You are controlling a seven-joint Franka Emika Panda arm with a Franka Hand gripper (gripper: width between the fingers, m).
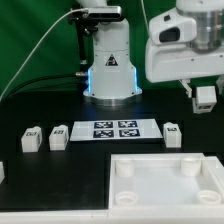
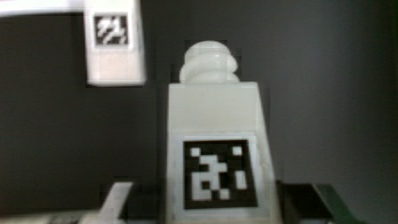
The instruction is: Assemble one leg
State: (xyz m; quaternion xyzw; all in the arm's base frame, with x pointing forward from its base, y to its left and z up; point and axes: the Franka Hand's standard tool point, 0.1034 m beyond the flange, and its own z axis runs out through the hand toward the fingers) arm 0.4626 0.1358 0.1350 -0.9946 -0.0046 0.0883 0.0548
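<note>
Black table (image 1: 60, 190): marker board (image 1: 113, 128) flanked by leg (image 1: 57, 135), second leg (image 1: 30, 138), third leg (image 1: 172, 131); large square part (image 1: 165, 190) laid near it.

- The arm (image 1: 185, 45) is cut off by the exterior view's top and right edges.
- The square part (image 1: 165, 185) runs off the right edge.
- The edge leg (image 1: 2, 172) shows only a sliver.
- The pincer (image 1: 205, 92) fingers are too small to make out clearly.
- The wrist view is blurred. The held leg (image 2: 217, 130) and the fingers (image 2: 121, 200) are cut off by its edge, as is the far leg (image 2: 112, 45).
</note>
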